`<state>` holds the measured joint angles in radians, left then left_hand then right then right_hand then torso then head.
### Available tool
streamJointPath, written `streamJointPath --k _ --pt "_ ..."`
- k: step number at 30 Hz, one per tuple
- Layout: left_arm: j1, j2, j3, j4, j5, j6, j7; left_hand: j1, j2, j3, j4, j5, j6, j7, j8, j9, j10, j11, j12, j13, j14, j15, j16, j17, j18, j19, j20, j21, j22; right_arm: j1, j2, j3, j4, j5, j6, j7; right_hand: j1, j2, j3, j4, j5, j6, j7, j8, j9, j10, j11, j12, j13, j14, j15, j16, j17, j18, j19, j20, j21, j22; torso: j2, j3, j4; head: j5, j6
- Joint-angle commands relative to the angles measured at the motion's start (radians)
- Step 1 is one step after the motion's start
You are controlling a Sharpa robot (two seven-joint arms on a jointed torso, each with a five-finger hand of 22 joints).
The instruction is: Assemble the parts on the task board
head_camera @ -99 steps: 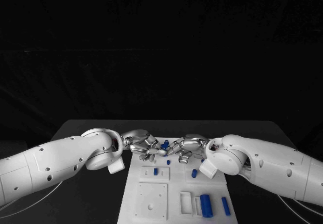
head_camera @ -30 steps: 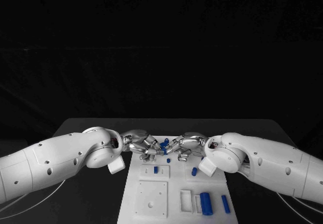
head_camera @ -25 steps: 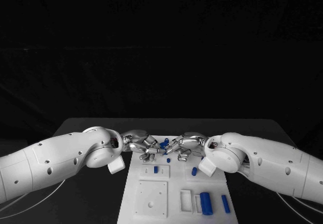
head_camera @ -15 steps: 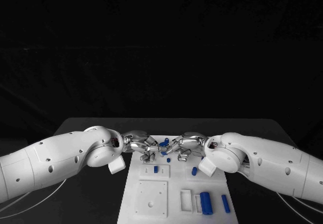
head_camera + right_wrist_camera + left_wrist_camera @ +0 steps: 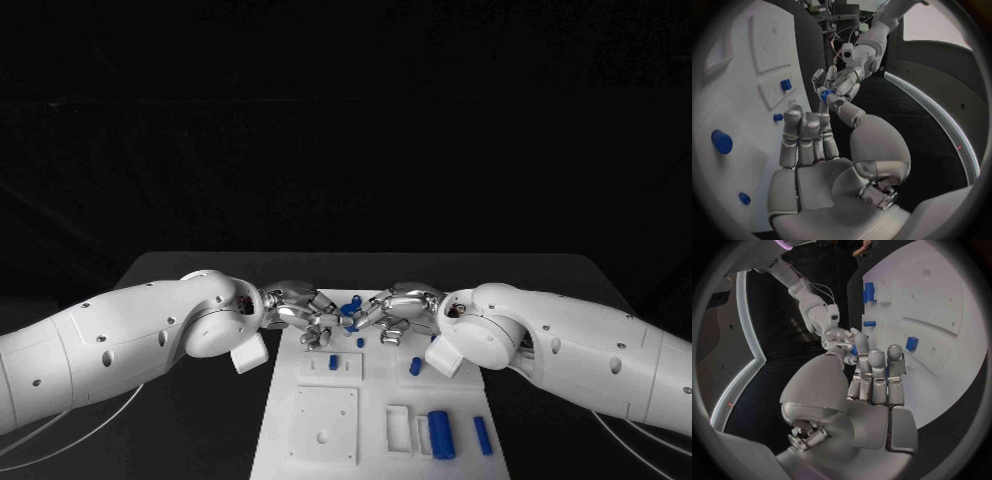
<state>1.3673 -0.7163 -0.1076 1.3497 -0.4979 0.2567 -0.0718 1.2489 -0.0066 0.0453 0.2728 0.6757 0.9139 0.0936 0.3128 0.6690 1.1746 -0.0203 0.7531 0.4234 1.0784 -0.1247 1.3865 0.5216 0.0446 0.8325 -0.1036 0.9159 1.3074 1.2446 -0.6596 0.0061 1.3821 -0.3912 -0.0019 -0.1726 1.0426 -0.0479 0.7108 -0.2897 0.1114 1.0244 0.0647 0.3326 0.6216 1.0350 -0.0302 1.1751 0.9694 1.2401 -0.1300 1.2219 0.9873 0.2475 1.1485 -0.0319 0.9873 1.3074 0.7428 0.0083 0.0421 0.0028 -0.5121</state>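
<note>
Over the far end of the white task board [image 5: 281, 420] my left hand [image 5: 300, 312] and right hand [image 5: 397, 314] meet fingertip to fingertip. A small blue part [image 5: 353, 307] sits between them, and fingers of both hands pinch it. In the left wrist view the blue part [image 5: 856, 349] lies past my left hand [image 5: 873, 385], against the right hand [image 5: 839, 337]. From the right wrist, the blue part [image 5: 825, 98] shows at the thumb tip of my right hand [image 5: 811, 145], with the left hand [image 5: 839, 80] touching it.
More blue parts are on the board: a small peg [image 5: 361, 344], one in a white block [image 5: 335, 362], one by the right wrist [image 5: 417, 366], a thick cylinder [image 5: 440, 436] and a slim one [image 5: 482, 436] near the front. Black table [image 5: 173, 275] surrounds the board.
Both hands stay together over the board's far end. The fingers have shifted slightly around the blue part, which now sits a little higher between them.
</note>
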Motion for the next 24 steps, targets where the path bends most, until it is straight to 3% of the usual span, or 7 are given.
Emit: streamJointPath --k 1,3,7,10,18,22,24 --pt "0.002 0.003 0.002 0.004 0.036 0.015 0.013 0.014 -0.001 0.011 -0.003 -0.011 0.067 -0.002 0.004 0.003 -0.061 0.006 0.006 0.001 -0.007 0.002 0.007 -0.002 -0.012 -0.006 -0.113 0.004 0.020 -0.001 0.001 -0.001 0.001 -0.011 0.014 0.001 0.001 -0.006 0.006 -0.003 -0.006 0.023 0.016 0.007 0.002 0.007 0.002 0.000 0.002 0.000 -0.005 0.006 0.002 0.014 -0.001 -0.008 0.004 0.019 0.000 -0.0001 0.0002 -0.001 0.000" --pt "0.002 0.004 0.002 0.004 0.038 0.016 0.013 0.019 -0.004 0.014 -0.005 -0.020 0.066 -0.002 0.004 0.003 -0.062 0.006 0.007 0.001 -0.007 0.002 0.008 -0.003 -0.012 -0.006 -0.113 0.005 0.020 -0.001 0.001 -0.001 0.001 -0.011 0.015 0.001 0.001 -0.006 0.006 -0.003 -0.006 0.023 0.016 0.007 0.002 0.007 0.002 0.000 0.002 0.000 -0.005 0.006 0.002 0.014 -0.001 -0.008 0.004 0.019 0.000 -0.0001 0.0002 -0.001 0.000" --pt "0.002 0.004 0.002 0.004 0.039 0.021 0.014 0.036 -0.014 0.024 -0.010 -0.067 0.062 0.000 0.001 0.006 -0.067 0.008 0.009 0.000 -0.007 0.004 0.010 -0.006 -0.012 -0.005 -0.112 0.007 0.018 -0.001 0.002 -0.001 0.001 -0.011 0.015 0.001 0.001 -0.006 0.007 -0.003 -0.006 0.023 0.016 0.007 0.003 0.007 0.002 0.000 0.002 0.000 -0.005 0.006 0.002 0.014 -0.001 -0.008 0.004 0.019 0.000 -0.0001 0.0003 -0.002 -0.001" --pt "0.002 0.004 0.002 0.004 0.043 0.021 0.014 0.052 -0.004 0.034 -0.018 -0.079 0.064 -0.001 0.001 0.007 -0.067 0.007 0.011 0.000 -0.007 0.003 0.010 -0.007 -0.012 -0.006 -0.112 0.008 0.018 -0.001 0.002 -0.001 0.001 -0.013 0.016 0.000 0.001 -0.006 0.007 -0.003 -0.006 0.023 0.016 0.007 0.003 0.007 0.001 0.000 0.002 0.000 -0.005 0.006 0.002 0.014 -0.001 -0.008 0.004 0.019 0.000 0.0000 0.0003 -0.002 -0.001" --pt "0.002 0.004 0.002 0.004 0.064 0.019 0.010 0.102 0.008 0.056 -0.067 -0.070 0.068 -0.002 0.001 0.011 -0.065 0.007 0.014 -0.003 -0.010 0.003 0.013 -0.010 -0.014 -0.012 -0.110 0.009 0.018 -0.001 0.002 -0.001 0.001 -0.015 0.014 0.000 0.001 -0.006 0.007 -0.003 -0.006 0.023 0.016 0.007 0.003 0.007 0.001 0.000 0.002 0.000 -0.005 0.006 0.002 0.014 -0.001 -0.008 0.004 0.019 0.000 0.0000 0.0008 -0.002 -0.002" --pt "0.002 0.004 0.002 0.003 0.068 0.012 0.011 0.114 0.035 0.079 -0.107 -0.071 0.079 -0.005 0.004 0.015 -0.056 0.004 0.016 -0.005 -0.010 0.001 0.018 -0.011 -0.017 -0.014 -0.109 0.010 0.018 -0.001 0.003 -0.001 0.002 -0.018 0.015 0.000 0.001 -0.006 0.007 -0.003 -0.006 0.023 0.016 0.006 0.004 0.007 0.001 0.000 0.002 0.000 -0.005 0.006 0.002 0.014 -0.001 -0.008 0.004 0.019 -0.001 0.0002 0.0008 -0.001 -0.002" --pt "0.002 0.004 0.002 0.002 0.071 0.007 0.011 0.105 0.043 0.096 -0.128 -0.088 0.083 -0.007 0.003 0.015 -0.052 0.004 0.015 -0.008 -0.010 0.000 0.019 -0.012 -0.018 -0.015 -0.110 0.011 0.018 -0.001 0.002 -0.001 0.002 -0.019 0.015 0.000 0.001 -0.006 0.008 -0.003 -0.006 0.023 0.016 0.006 0.004 0.007 0.001 0.000 0.002 0.000 -0.005 0.006 0.002 0.014 -0.001 -0.008 0.004 0.019 0.000 0.0002 0.0005 -0.001 -0.003"
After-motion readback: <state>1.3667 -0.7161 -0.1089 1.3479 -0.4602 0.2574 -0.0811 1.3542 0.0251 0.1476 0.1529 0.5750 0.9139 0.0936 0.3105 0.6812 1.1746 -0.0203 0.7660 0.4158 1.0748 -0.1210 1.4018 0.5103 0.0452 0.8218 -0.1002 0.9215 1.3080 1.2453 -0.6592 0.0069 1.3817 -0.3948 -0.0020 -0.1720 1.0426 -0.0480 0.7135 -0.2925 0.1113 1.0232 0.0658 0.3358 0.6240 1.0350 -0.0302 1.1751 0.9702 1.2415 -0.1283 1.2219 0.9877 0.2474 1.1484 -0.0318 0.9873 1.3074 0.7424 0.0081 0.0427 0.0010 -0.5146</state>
